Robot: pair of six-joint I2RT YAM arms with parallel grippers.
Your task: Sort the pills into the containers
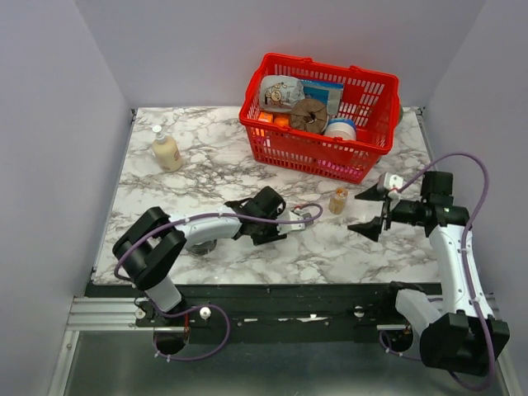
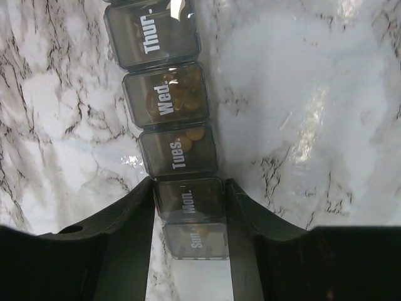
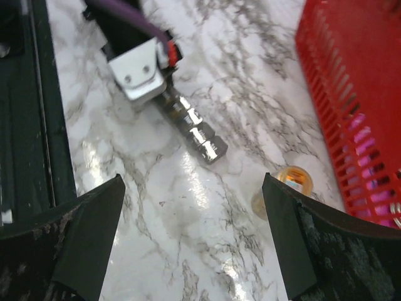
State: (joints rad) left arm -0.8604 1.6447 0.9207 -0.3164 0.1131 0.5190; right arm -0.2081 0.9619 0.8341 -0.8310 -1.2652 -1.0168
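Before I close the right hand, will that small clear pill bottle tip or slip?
Probably tippy: the small clear pill bottle stands upright on a narrow base. Its round body would likely roll once down. Glossy marble table may let it slide.

White marble table (image 1: 330, 247) with grey veins, red basket (image 1: 285, 147), smoky-grey organiser (image 2: 178, 157), tan pills (image 2: 180, 94).

On the pill organiser (image 2: 177, 150), the lids read Thur., Wed., Tues., Mon. and Sun.
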